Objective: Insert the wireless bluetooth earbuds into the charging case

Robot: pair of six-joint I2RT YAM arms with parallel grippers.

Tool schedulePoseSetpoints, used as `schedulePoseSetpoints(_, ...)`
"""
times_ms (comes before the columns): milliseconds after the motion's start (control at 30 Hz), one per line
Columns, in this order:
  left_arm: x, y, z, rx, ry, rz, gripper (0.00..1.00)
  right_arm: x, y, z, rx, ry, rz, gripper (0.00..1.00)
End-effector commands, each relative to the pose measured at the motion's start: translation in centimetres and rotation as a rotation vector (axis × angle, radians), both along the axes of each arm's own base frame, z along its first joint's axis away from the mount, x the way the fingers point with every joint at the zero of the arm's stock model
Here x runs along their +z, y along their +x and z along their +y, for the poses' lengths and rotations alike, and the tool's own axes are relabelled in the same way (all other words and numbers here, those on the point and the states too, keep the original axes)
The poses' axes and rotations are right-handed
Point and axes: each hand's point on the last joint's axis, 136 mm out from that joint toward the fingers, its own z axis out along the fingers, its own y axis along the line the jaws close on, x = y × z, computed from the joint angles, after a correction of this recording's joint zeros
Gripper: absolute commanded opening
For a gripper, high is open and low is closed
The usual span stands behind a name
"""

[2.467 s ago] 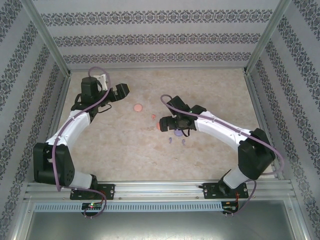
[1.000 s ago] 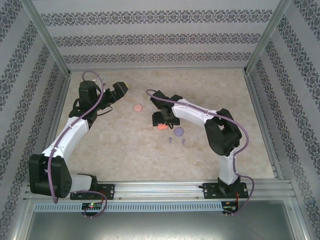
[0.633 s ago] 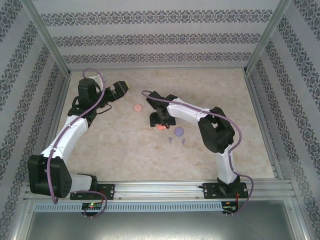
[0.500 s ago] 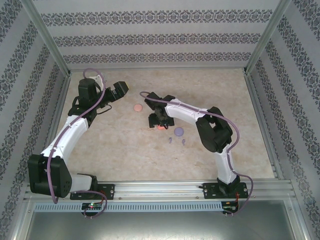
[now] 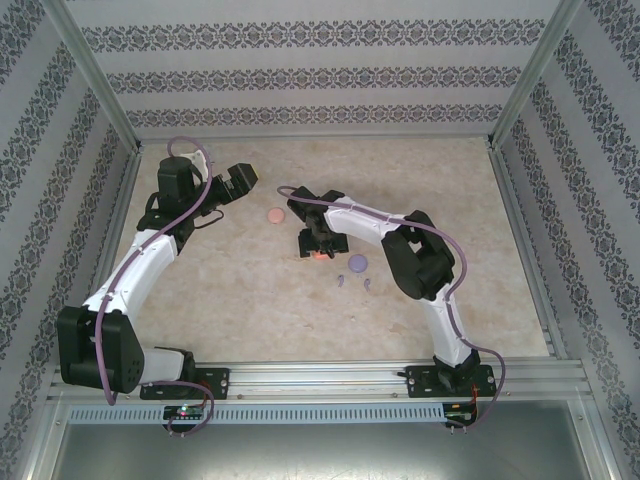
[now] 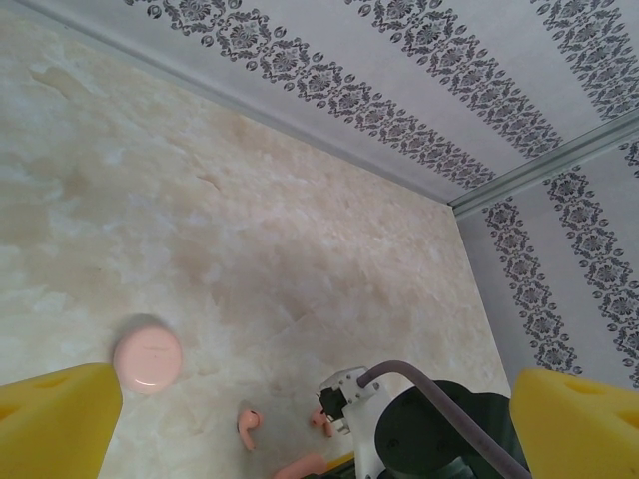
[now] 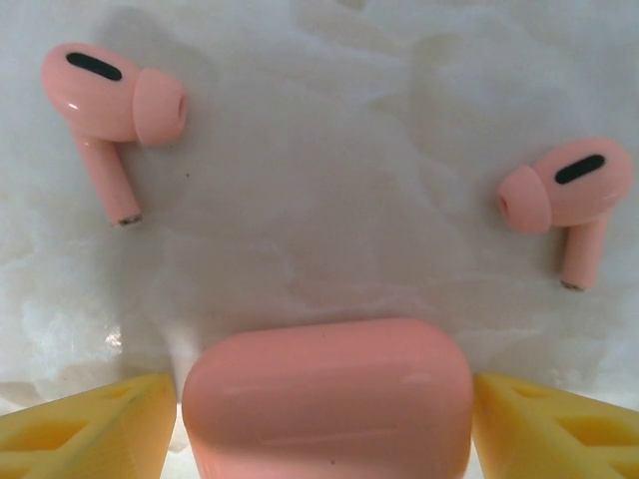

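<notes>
In the right wrist view two salmon-pink earbuds lie on the marble table, one at the upper left and one at the right. Close below them is a salmon-pink charging case, lid closed, with my right gripper closing on it, yellow fingers at both sides. From above, that gripper sits low at mid-table with the case under it. Two purple earbuds lie nearer the arms. My left gripper hovers open at the far left, nothing between its fingers.
A round pink case lies between the two grippers, also seen as a round pink case from the left wrist. A round purple case sits just right of the right gripper. Patterned walls enclose the table on three sides.
The right arm folded its elbow inward and moved its gripper a little left and down around the pink case beside the two pink earbuds. The left arm barely moved.
</notes>
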Motion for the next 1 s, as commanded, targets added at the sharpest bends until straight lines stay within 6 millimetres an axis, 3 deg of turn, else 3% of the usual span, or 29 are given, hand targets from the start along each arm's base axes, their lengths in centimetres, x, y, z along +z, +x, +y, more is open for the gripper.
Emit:
schedulePoseSetpoints(0, 0.5, 0.2, -0.5, -0.022, 0.018, -0.026, 1.0, -0.2, 0.1, 0.1, 0.011, -0.026, 0.006, 0.76)
schedulePoseSetpoints(367, 0.4, -0.3, -1.5, -0.05, -0.07, -0.009, 1.0, -0.6, -0.8, 0.0, 0.027, -0.03, 0.013, 0.59)
schedulePoseSetpoints(533, -0.2, -0.6, -1.6, -0.029, -0.136, 0.039, 0.99, 0.7, -1.2, 0.2, 0.03, -0.003, -0.014, 0.5)
schedulePoseSetpoints(767, -2.2, -0.3, -1.9, -0.046, -0.142, 0.01, 0.99, 6.9, -0.3, 1.0, -0.016, 0.138, -0.129, 0.48)
schedulePoseSetpoints(967, -2.6, -0.2, -3.1, -0.102, -0.164, -0.089, 1.0, 12.8, 2.8, 0.7, -0.153, 0.316, -0.226, 0.47)
